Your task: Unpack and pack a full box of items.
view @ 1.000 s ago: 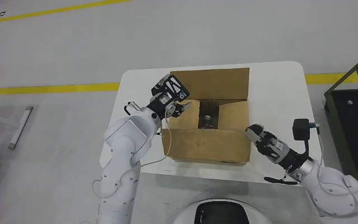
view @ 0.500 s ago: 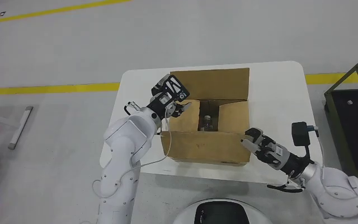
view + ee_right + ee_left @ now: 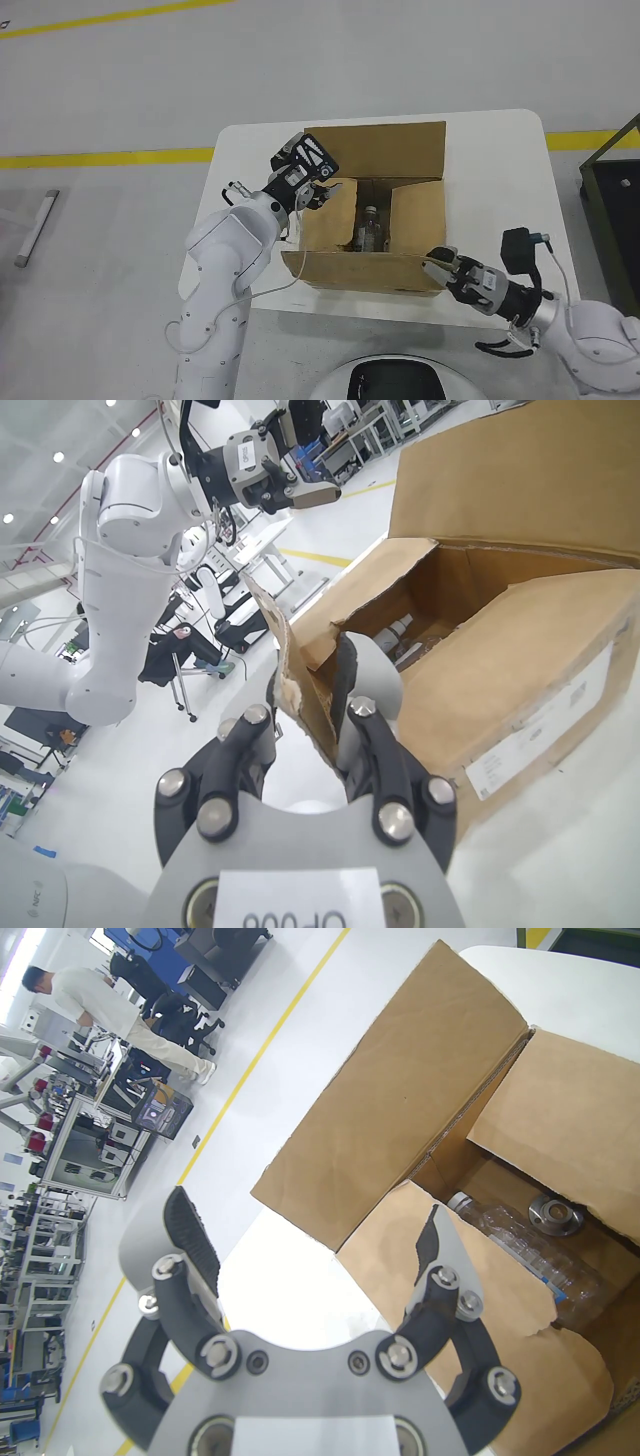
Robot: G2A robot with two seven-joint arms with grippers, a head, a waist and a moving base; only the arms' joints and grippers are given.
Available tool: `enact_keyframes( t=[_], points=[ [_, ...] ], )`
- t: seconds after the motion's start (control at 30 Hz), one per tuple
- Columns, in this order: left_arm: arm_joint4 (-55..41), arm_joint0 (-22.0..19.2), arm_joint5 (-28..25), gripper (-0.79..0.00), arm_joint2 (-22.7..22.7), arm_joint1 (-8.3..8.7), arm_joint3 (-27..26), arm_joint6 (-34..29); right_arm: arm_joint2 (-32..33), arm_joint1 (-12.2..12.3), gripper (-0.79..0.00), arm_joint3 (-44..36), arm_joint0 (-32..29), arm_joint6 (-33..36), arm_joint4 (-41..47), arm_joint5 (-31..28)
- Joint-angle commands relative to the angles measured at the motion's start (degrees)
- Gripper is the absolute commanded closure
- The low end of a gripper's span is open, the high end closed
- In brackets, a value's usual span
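Observation:
A brown cardboard box [image 3: 380, 150] stands open on the white table [image 3: 500, 160]. Inside it lie a clear plastic bottle [image 3: 370, 230] [image 3: 525, 1253] and a round metal flange [image 3: 555, 1213]. My right gripper [image 3: 440, 263] [image 3: 310, 685] is at the box's near right corner, closing on the near flap [image 3: 360, 268] [image 3: 300, 700], which leans outward. My left gripper [image 3: 318, 188] [image 3: 310, 1238] hovers open at the box's left side. One of its fingers [image 3: 430, 1238] is by the short left flap [image 3: 400, 1288]; I cannot tell whether they touch.
The far flap [image 3: 400, 1078] stands up at the back, and the short right flap [image 3: 418, 205] partly covers the opening. A dark green frame [image 3: 610, 200] stands off the table's right edge. Bare tabletop lies on the right of the box.
My right gripper has moved left along the box's front and is closing on the near flap, drawing it outward. More of the bottle shows. The left arm has kept still.

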Motion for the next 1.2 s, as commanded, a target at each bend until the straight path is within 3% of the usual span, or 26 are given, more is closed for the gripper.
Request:
enact_keyframes(
  t=[0.0,0.2,0.53,0.83,0.9,1.0,1.17],
  points=[
    [0.0,0.0,0.0,-0.785,0.0,0.0,0.0,0.0,0.1,0.1,0.0,-0.2,0.1,-0.4,-0.8,-0.1],
    [0.0,0.0,0.0,-0.785,0.0,0.0,0.0,0.0,1.0,0.5,0.0,-0.9,0.8,-2.6,-6.9,-2.5],
    [0.0,0.0,0.0,-0.785,0.0,0.0,0.0,0.0,3.1,0.8,0.0,-0.4,1.7,-11.8,-20.1,-5.3],
    [0.0,0.0,0.0,-0.785,0.0,0.0,0.0,0.0,3.6,1.1,0.0,-0.3,1.1,-18.2,-25.4,-8.6],
    [0.0,0.0,0.0,-0.785,0.0,0.0,0.0,0.0,3.8,1.2,-0.163,-0.2,0.9,-18.8,-26.3,-9.5],
    [0.0,0.0,0.0,-0.785,0.0,0.0,0.0,0.0,3.8,1.4,-0.302,-0.1,0.2,-19.9,-26.8,-10.2],
    [0.0,0.0,0.0,-0.785,0.0,0.0,0.0,0.0,4.1,1.7,-0.36,-0.5,-0.8,-20.1,-25.2,-11.5]
  ],
)
